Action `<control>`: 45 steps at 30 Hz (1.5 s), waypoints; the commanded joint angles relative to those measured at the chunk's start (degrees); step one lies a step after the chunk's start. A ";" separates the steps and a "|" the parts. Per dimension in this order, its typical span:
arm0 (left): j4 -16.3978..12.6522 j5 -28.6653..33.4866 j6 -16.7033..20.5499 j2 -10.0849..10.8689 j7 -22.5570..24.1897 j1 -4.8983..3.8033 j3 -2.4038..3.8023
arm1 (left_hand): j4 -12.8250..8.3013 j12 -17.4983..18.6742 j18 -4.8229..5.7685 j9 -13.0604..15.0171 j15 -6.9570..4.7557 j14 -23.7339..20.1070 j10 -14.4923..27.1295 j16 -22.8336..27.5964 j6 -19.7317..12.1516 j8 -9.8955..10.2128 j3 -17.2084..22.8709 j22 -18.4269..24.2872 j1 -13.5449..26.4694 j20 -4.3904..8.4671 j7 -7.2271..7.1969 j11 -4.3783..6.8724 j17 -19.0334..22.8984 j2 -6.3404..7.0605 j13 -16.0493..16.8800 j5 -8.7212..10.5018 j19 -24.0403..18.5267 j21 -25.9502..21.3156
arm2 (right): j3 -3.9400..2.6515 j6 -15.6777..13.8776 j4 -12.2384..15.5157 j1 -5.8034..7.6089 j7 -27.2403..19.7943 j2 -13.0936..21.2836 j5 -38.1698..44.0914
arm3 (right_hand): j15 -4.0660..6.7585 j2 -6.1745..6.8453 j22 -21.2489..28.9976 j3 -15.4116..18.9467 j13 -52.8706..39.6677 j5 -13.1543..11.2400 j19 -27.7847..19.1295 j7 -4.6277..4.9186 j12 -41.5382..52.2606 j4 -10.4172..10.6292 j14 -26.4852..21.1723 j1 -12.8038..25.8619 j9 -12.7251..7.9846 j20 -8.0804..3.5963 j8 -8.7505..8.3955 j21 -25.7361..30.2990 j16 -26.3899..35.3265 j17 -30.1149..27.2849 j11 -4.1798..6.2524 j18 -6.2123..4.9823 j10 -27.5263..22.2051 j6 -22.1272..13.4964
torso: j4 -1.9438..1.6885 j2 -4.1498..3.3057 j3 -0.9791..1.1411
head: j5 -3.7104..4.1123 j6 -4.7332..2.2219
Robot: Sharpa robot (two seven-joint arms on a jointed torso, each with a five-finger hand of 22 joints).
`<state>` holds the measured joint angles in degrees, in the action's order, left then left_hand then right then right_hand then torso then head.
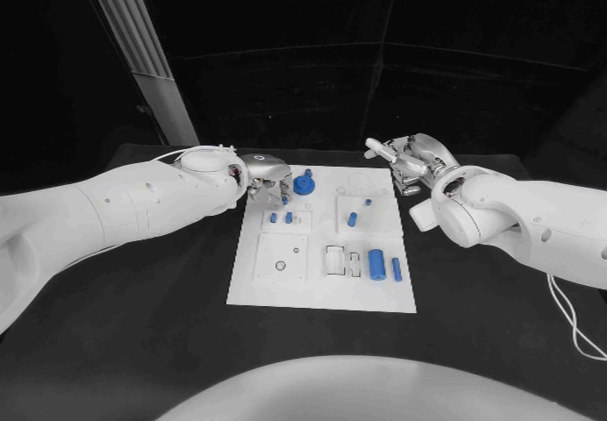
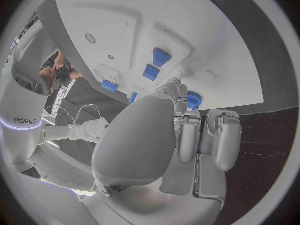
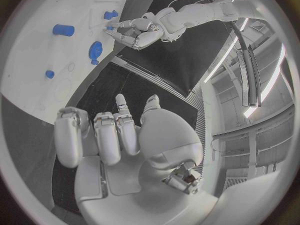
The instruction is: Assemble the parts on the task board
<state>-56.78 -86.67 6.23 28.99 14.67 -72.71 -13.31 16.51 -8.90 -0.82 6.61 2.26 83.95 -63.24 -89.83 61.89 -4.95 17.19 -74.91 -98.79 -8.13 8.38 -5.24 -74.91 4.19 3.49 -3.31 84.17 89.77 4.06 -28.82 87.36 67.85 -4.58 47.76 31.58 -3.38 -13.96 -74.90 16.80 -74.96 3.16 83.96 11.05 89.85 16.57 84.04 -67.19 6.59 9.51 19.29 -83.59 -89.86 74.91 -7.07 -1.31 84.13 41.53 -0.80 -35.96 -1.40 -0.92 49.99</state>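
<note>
Blue knobbed part (image 1: 303, 183) sits upper-centre on the task board (image 1: 323, 294), my left hand (image 1: 263, 180) beside it; my right hand (image 1: 411, 162) hovers open. A tilt could jam it.

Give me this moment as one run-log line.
left hand: at blue round part, far-left of task board, grip unclear | right hand: open, off board's far-right edge | long blue cylinder: lying loose
</note>
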 commanded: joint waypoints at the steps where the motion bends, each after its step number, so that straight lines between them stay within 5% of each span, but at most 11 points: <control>1: 0.23 -0.02 -2.07 -0.14 -1.04 0.18 -0.10 | -0.16 0.50 0.82 -0.24 0.09 6.05 0.31 -0.17 -0.61 0.41 0.27 -15.09 0.25 0.14 0.05 -0.30 -15.09 0.56 -0.05 0.16 5.83 0.23 | -0.03 0.30 0.16 0.10 -0.27 0.02 0.14 | -0.26 0.14 -12.67 0.31 -15.04 -0.18 1.36 0.56 0.15 -0.03 5.96 -0.63 0.09 0.33 0.32 -0.10 -0.14 15.09 -0.25 -0.49 5.87 -0.38 | 0.01 -0.03 0.00 | 0.01 0.01; 28: 1.65 -0.02 -2.36 -1.01 -1.04 0.31 -0.10 | -0.01 1.03 0.82 -0.42 0.28 6.05 0.74 -0.17 -1.03 0.64 0.55 -15.09 0.35 0.00 0.24 -0.50 -15.09 0.39 -0.02 0.18 5.83 0.23 | -0.04 0.61 0.24 0.10 0.06 -0.01 0.14 | -0.25 0.03 -12.67 0.40 -15.04 -0.17 1.36 0.55 0.15 -0.01 5.96 -0.78 0.07 0.32 0.48 -0.09 -0.14 15.09 -0.25 -0.50 5.87 -0.50 | 0.01 -0.01 -0.01 | 0.17 0.01; 45: 2.39 -0.02 -3.94 -1.45 -1.25 0.32 -0.10 | 0.01 2.04 0.82 -0.93 0.82 6.05 2.20 -0.17 -2.81 1.17 0.22 -15.09 1.06 -0.39 0.83 -1.14 -15.09 1.44 0.01 0.20 5.83 0.23 | -0.04 0.64 0.29 0.10 0.15 0.02 0.14 | -0.25 -0.01 -12.68 0.43 -15.04 -0.16 1.38 0.55 0.15 -0.01 5.96 -0.84 0.07 0.31 0.56 -0.12 -0.14 15.09 -0.24 -0.49 5.87 -0.52 | 0.03 -0.01 -0.02 | 0.17 0.01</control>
<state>-54.50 -86.58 3.81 27.58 13.87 -72.42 -13.33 16.51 -7.08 -0.82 5.75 2.68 83.96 -61.41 -89.82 59.42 -4.00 17.51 -74.91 -97.77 -8.13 9.19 -6.45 -74.90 5.20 3.49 -3.33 84.17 89.77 4.05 -28.60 87.51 67.85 -4.25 47.77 31.59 -3.38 -13.97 -74.90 16.80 -74.96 3.16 83.96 11.05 89.85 16.57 84.04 -67.65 6.59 9.51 19.58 -83.59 -89.86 74.94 -7.07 -1.31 84.13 41.53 -0.79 -35.99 -1.41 -0.68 49.99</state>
